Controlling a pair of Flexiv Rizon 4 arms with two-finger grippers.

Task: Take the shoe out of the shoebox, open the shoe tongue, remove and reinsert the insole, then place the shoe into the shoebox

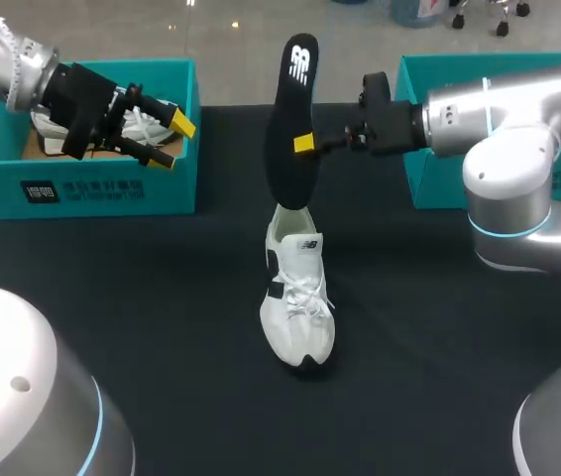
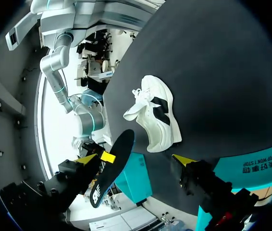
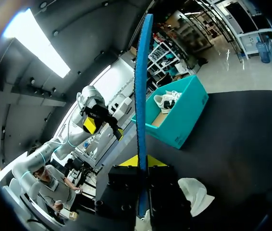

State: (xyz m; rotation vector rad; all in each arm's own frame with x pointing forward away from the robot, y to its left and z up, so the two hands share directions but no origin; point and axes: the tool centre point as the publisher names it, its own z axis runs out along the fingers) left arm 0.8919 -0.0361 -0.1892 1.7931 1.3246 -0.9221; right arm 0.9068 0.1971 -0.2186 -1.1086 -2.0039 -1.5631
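While your right hand (image 1: 301,144) grips the black insole (image 1: 288,119) upright, its lower end meets the white shoe (image 1: 297,307) | left hand (image 1: 169,141): wide open over shoebox (image 1: 102,188)

Matt black cloth covers my table (image 1: 142,317); the white trainer (image 1: 298,317) looks smooth synthetic, the black foam insole (image 1: 286,139) matt, the teal cardboard shoebox (image 1: 167,174) dull, my right arm (image 1: 504,104) satin metal.
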